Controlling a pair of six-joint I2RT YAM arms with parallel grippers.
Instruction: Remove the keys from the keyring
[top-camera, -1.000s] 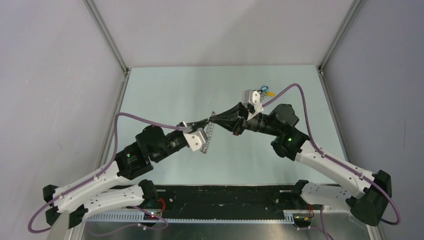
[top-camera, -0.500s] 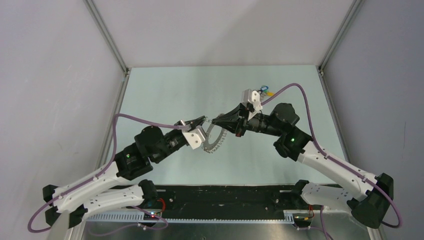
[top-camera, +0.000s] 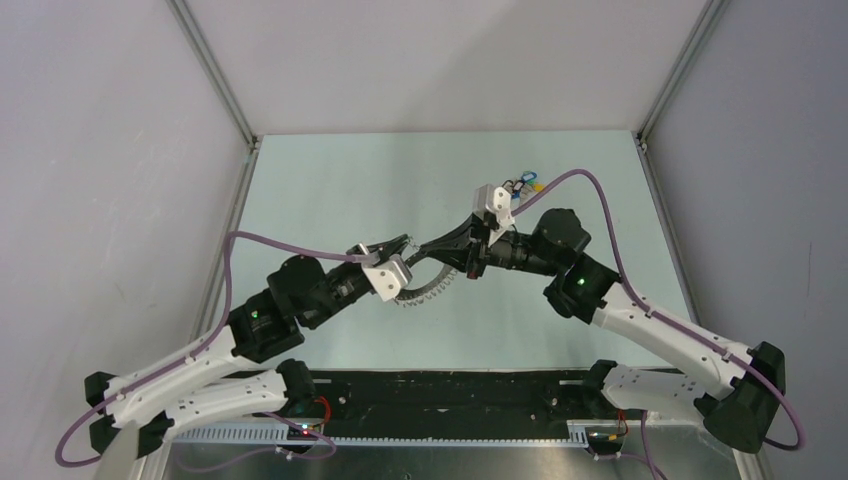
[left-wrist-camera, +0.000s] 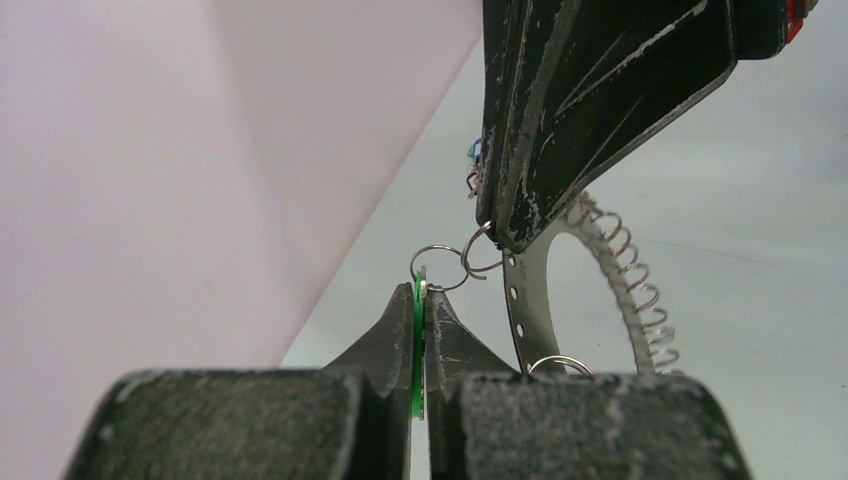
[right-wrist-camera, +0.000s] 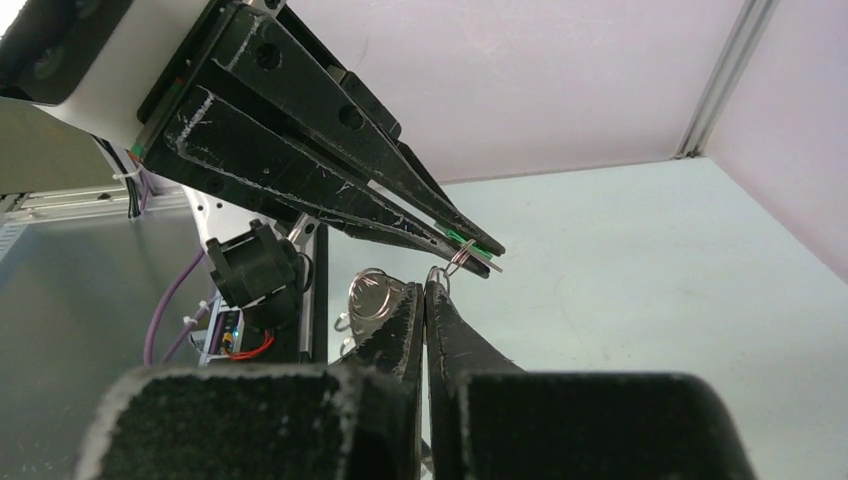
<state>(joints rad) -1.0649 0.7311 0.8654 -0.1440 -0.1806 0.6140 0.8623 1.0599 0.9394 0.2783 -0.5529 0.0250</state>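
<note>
Top external, big stuff first: got a pale green table (top-camera: 330, 190), then the black-and-white left arm (top-camera: 190, 360) and right arm (top-camera: 660, 335) reaching in nose to nose over the middle. Can't read the tips from up there. Any clue about the grips?

Re: Checked both wrist views. Found the left gripper (left-wrist-camera: 421, 290) clenched on the small key with the bright green plastic head (left-wrist-camera: 417, 345), pinched edge-on, so up in the air and off the table. Found the right gripper (left-wrist-camera: 500, 240) squeezed tight as well, looks like onto the rim of the large flat grey metal keyring with the coiled-wire edge (left-wrist-camera: 525, 300), dangling under that tip.

Nice. So which way to pull?

Re: Counted two tiny silver wire loops (left-wrist-camera: 463, 265) chained between key and keyring, nothing else. Puts the key on the left arm's side of the keyring, tips almost touching, links lying roughly along the line from one tip to the other. Long axis of the key pointing back into the left gripper. Guessing here: hold the keyring steady with the right, draw the left away along that line, or work a loop open first. No contest on the nearer arm, got it in the left. Might just stretch the wire loops tight instead of freeing anything, so go easy.
</note>
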